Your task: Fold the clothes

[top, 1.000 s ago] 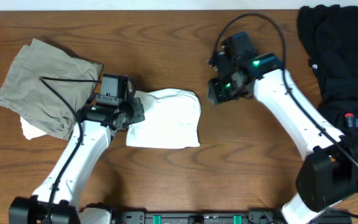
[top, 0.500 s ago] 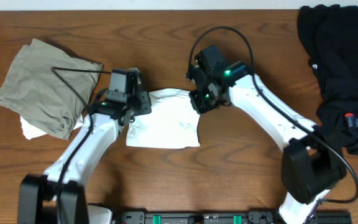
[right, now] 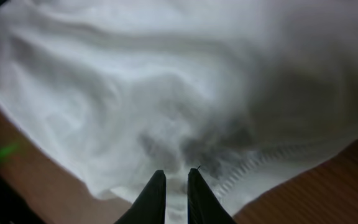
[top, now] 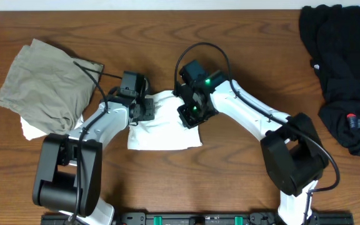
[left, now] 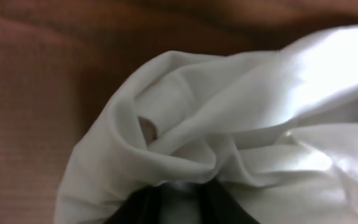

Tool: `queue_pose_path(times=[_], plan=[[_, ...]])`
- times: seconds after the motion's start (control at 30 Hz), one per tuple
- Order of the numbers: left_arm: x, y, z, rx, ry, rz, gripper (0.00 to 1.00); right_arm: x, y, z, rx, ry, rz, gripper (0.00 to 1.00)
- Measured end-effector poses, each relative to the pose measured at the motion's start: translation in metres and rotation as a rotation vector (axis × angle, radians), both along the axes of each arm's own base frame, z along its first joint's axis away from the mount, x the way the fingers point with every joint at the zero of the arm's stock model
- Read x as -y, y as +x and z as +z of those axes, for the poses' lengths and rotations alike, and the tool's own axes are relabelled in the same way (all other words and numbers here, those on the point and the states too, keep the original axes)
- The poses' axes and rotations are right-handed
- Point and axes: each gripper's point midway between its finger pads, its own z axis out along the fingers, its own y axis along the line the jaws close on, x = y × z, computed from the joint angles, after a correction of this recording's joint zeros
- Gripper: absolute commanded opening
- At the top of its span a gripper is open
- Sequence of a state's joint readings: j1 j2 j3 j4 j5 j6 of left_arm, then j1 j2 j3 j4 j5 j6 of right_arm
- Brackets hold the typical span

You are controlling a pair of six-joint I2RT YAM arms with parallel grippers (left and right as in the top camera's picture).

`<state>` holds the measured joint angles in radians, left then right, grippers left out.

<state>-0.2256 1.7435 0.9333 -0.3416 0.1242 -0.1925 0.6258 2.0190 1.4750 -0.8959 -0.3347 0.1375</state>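
The white T-shirt (top: pixel 164 130) lies folded into a rough square at the table's middle. My left gripper (top: pixel 144 111) is at its upper left corner. In the left wrist view the cloth (left: pixel 229 137) bunches up around the dark fingers (left: pixel 179 202), which look shut on a fold. My right gripper (top: pixel 190 115) is down on the shirt's upper right part. In the right wrist view its fingers (right: pixel 176 186) are nearly together, pointing at the white cloth (right: pixel 166 81) near a stitched hem. No green print shows.
A khaki garment (top: pixel 42 87) lies folded at the far left, with a bit of white cloth (top: pixel 30 129) under its front edge. A heap of black clothes (top: pixel 342 69) lies at the far right. Bare wood lies along the front.
My right arm has swung left from beside the shirt onto its upper right part. My left gripper has shifted slightly right along the shirt's upper left corner.
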Motion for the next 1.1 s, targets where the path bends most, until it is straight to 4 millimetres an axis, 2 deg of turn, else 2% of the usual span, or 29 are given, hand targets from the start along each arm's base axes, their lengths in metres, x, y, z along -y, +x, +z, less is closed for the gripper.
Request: queue_pose_path(times=[0.23, 0.37, 0.5, 0.53, 0.57, 0.67, 0.8, 0.87, 0.97, 1.03, 1.1], plan=[[-0.002, -0.038, -0.002, -0.184, -0.016, 0.068, 0.22, 0.003, 0.009, -0.042, -0.014, -0.062, -0.019, 0.11], [0.004, -0.066, -0.002, -0.313, -0.069, 0.083, 0.21, -0.003, 0.025, -0.042, 0.050, -0.033, -0.028, 0.13], [0.014, -0.093, -0.002, -0.430, -0.135, 0.090, 0.19, -0.016, 0.053, -0.038, 0.173, 0.014, -0.032, 0.16], [0.017, -0.098, -0.002, -0.453, -0.148, 0.090, 0.13, -0.019, 0.059, -0.037, 0.199, 0.026, -0.029, 0.16], [0.019, -0.102, -0.002, -0.472, -0.158, 0.091, 0.11, -0.021, 0.063, -0.037, 0.215, 0.033, -0.028, 0.16], [0.023, -0.112, -0.003, -0.513, -0.174, 0.087, 0.09, -0.022, 0.067, -0.036, 0.240, 0.036, -0.020, 0.17], [0.024, -0.113, -0.002, -0.516, -0.183, 0.082, 0.09, -0.015, 0.062, -0.036, 0.216, -0.003, -0.006, 0.20], [0.024, -0.113, 0.001, -0.505, -0.182, 0.074, 0.09, -0.008, 0.061, -0.034, 0.209, -0.037, -0.005, 0.21], [0.024, -0.107, 0.015, -0.444, -0.182, 0.053, 0.10, 0.009, 0.073, -0.018, 0.241, -0.097, -0.031, 0.24], [0.025, -0.102, 0.031, -0.378, -0.193, 0.036, 0.10, 0.018, 0.084, 0.003, 0.284, -0.108, -0.057, 0.25], [0.023, -0.096, 0.050, -0.292, -0.192, 0.027, 0.10, 0.027, 0.096, 0.038, 0.354, -0.095, -0.088, 0.26]])
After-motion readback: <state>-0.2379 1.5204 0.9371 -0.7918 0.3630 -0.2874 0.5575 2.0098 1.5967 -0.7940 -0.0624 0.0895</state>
